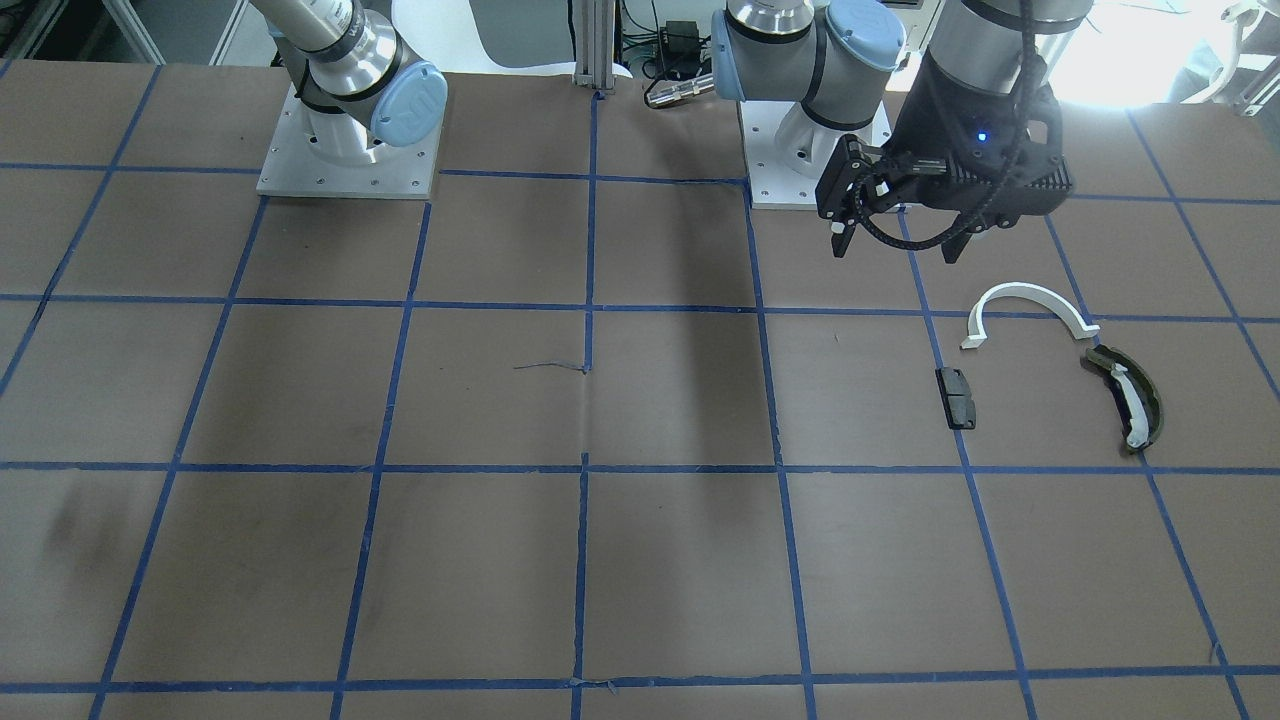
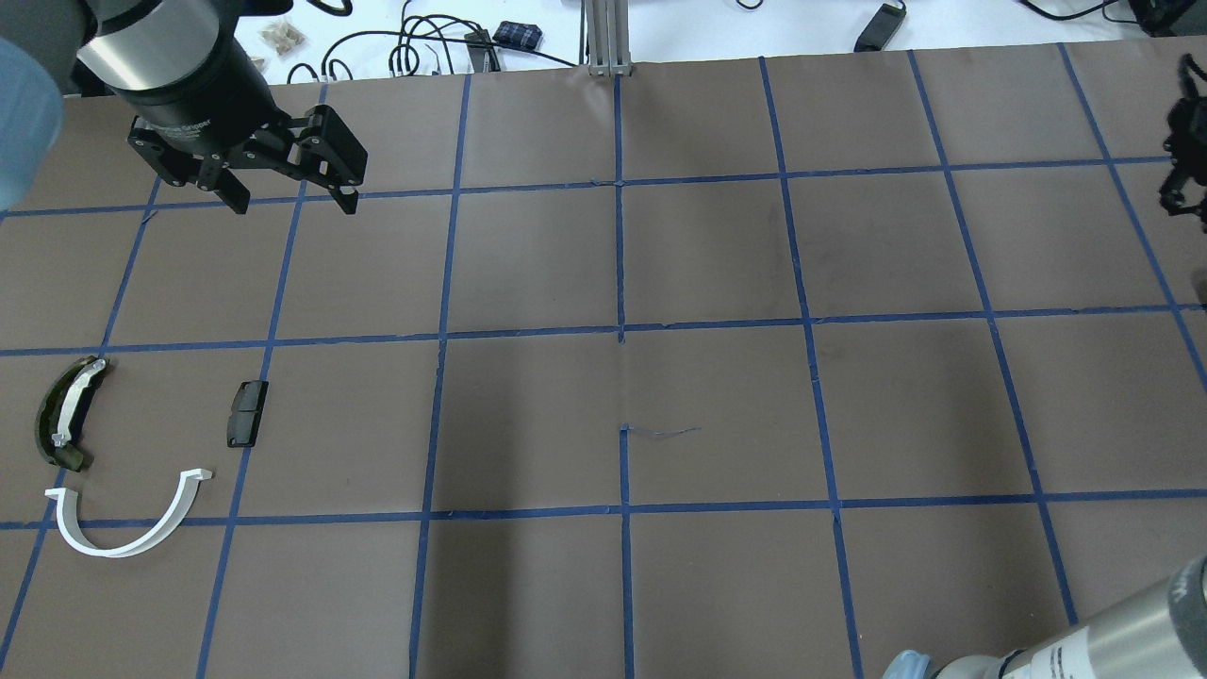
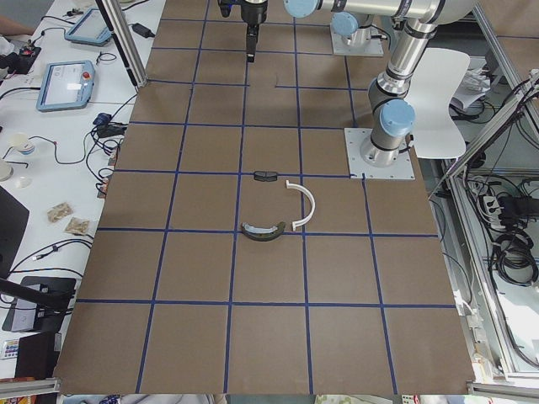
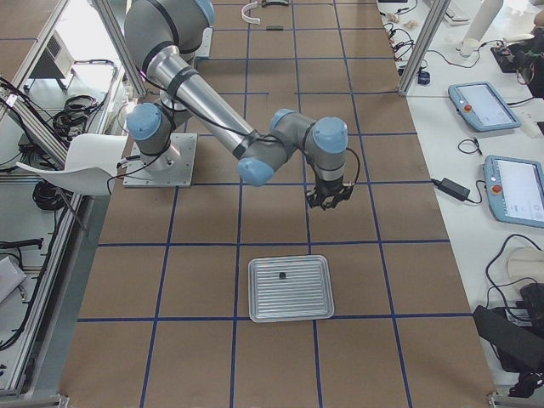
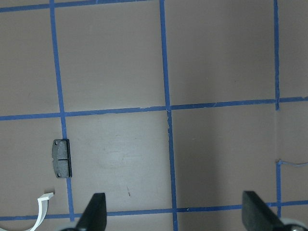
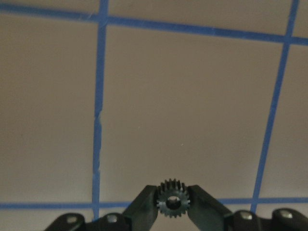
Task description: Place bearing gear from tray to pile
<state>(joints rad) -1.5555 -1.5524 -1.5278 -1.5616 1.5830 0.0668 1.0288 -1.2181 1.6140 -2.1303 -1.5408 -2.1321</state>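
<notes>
My right gripper (image 6: 172,196) is shut on a small black toothed bearing gear (image 6: 172,203) and holds it above bare brown table. In the exterior right view the right gripper (image 4: 327,200) hangs a little beyond the metal tray (image 4: 289,318). The pile lies on the robot's left side: a white half-ring arc (image 2: 123,536), a dark olive curved piece with a white strip (image 2: 61,410) and a small black block (image 2: 247,412). My left gripper (image 2: 288,193) is open and empty, above the table beside the pile. The black block also shows in the left wrist view (image 5: 61,158).
The tray holds one small dark part (image 4: 281,274). The table is brown with a blue tape grid. The arm bases (image 1: 345,150) stand at the robot's edge. Cables and tablets (image 4: 480,102) lie on the side bench beyond the table.
</notes>
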